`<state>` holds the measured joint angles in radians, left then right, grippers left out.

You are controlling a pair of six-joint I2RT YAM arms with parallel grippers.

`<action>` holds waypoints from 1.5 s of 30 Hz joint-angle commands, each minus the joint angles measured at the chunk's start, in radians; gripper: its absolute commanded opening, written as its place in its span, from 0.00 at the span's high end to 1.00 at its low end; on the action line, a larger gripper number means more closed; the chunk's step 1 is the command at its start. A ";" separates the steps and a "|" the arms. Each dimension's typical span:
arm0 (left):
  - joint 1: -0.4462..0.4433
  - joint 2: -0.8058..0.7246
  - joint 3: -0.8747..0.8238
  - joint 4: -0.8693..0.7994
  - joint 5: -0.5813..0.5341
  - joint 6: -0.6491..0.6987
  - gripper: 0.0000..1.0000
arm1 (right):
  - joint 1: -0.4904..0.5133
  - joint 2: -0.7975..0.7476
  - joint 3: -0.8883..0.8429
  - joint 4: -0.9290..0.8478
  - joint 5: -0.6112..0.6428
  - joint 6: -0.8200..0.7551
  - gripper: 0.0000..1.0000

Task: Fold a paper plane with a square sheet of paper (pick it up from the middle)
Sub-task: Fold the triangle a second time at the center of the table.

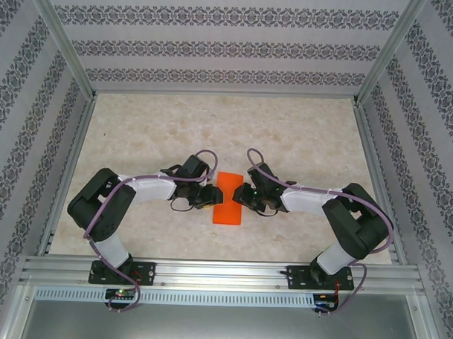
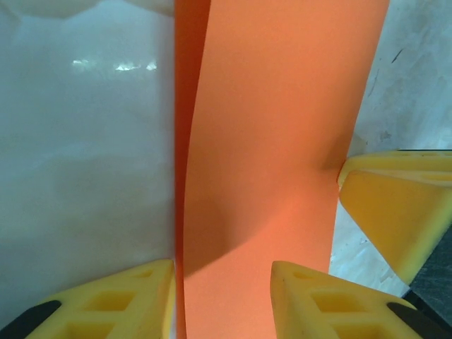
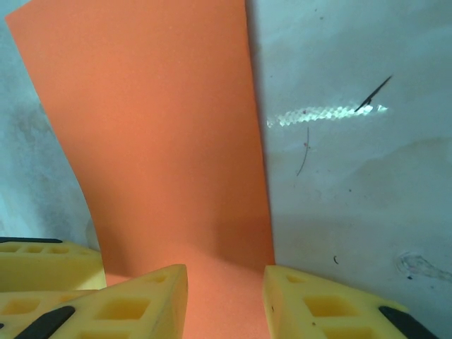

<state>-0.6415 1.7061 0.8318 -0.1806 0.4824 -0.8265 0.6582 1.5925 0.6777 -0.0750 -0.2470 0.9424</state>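
Observation:
The orange sheet of paper lies in the middle of the table, a narrow rectangle. My left gripper reaches it from the left and my right gripper from the right, both low over its middle. In the left wrist view the paper runs between the parted yellow fingers of the left gripper, and a second layer shows along its left edge. A finger of the other gripper touches its right edge. In the right wrist view the paper lies under the open right gripper.
The pale marbled table is bare around the paper. Patterned walls and metal frame posts close in the back and sides. An aluminium rail carries both arm bases at the near edge.

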 commanded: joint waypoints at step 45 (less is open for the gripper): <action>0.008 -0.025 -0.032 0.203 0.043 -0.133 0.73 | 0.021 -0.511 -0.156 -0.059 0.298 -0.168 0.31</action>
<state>-0.6415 1.7023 0.7906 -0.0296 0.5121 -0.9440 0.6613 1.0946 0.5430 -0.1650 -0.0177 0.8520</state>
